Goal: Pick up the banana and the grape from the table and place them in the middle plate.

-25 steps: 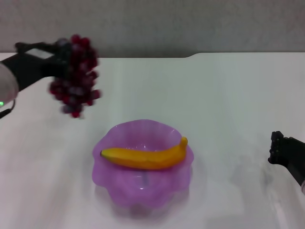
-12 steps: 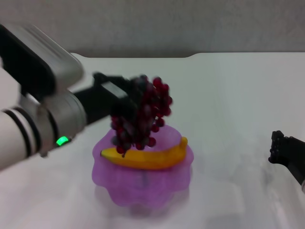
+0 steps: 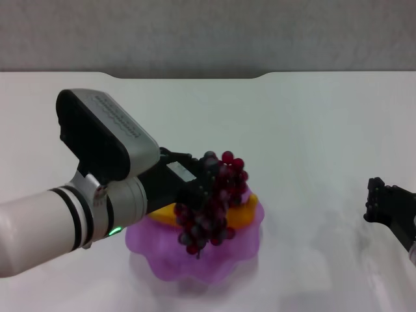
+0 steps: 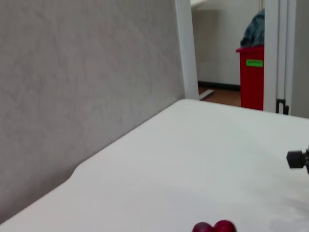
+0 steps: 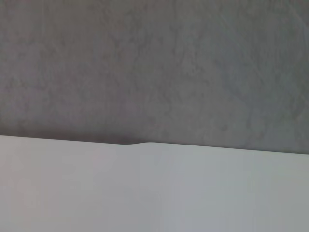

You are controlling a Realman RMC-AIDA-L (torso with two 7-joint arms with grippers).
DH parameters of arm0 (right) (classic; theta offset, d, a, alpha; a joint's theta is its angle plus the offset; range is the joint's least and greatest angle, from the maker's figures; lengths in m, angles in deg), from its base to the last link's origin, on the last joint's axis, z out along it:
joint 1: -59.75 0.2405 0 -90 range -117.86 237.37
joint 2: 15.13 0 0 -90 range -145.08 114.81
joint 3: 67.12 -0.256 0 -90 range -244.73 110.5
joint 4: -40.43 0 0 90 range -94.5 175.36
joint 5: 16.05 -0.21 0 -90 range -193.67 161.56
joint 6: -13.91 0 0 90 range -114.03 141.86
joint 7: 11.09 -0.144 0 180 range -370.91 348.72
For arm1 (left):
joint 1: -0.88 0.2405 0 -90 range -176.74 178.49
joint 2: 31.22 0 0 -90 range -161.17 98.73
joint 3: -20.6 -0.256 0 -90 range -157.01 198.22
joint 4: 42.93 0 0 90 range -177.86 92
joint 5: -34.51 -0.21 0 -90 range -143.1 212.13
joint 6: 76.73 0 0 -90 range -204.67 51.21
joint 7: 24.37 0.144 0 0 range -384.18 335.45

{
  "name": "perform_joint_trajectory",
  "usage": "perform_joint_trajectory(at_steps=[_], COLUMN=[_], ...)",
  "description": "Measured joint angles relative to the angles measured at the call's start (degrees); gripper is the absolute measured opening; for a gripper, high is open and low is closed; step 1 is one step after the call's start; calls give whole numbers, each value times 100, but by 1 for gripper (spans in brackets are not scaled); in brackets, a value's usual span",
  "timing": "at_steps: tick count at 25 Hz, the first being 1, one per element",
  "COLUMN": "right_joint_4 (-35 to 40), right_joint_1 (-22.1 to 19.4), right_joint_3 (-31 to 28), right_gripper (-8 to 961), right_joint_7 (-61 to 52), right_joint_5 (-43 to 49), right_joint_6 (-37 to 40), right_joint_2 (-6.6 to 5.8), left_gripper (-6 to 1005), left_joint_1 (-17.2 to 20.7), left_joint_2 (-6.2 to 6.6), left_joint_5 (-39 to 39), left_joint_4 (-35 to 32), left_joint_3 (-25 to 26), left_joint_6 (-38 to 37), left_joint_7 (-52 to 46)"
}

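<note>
My left gripper (image 3: 197, 187) is shut on the grape (image 3: 212, 203), a dark red-purple bunch hanging over the middle plate (image 3: 224, 260), its lower end still above the plate. The purple scalloped plate stands on the white table (image 3: 312, 130) near the front centre. The banana (image 3: 245, 209) lies in the plate, mostly hidden behind the grape and my left arm. Two grapes (image 4: 214, 227) show at the edge of the left wrist view. My right gripper (image 3: 382, 201) is parked low at the table's right side, well apart from the plate; it also shows far off in the left wrist view (image 4: 298, 158).
A grey wall runs behind the table's notched far edge (image 5: 133, 142). A red bin (image 4: 251, 77) stands beyond the table in the left wrist view. Bare tabletop lies between the plate and my right gripper.
My left arm has swung from the far left to over the plate, carrying the grape, and lowered it to above the banana. The right arm has not moved.
</note>
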State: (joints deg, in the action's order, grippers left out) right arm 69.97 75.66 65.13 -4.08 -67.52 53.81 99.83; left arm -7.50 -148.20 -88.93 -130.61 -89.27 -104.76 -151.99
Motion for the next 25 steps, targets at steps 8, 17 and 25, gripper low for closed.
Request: perform_joint_trajectory(at_steps=[8, 17, 25], right_joint_4=[24, 25, 6], right_joint_1=[7, 9, 9], right_joint_3=[4, 12, 10], right_gripper=[27, 27, 27], right_joint_7=[1, -31, -36], right_joint_5=[6, 6, 6], right_joint_6=[0, 0, 0], right_joint_2=[0, 0, 0], left_gripper=[158, 402, 676], left_joint_1=[-141, -163, -87], left_joint_2=[-7, -9, -1], left_joint_5=[39, -5, -3], left_joint_4=[514, 590, 557], left_joint_3=[-28, -2, 11], left_joint_6=[241, 264, 916], left_joint_7=[-13, -40, -6])
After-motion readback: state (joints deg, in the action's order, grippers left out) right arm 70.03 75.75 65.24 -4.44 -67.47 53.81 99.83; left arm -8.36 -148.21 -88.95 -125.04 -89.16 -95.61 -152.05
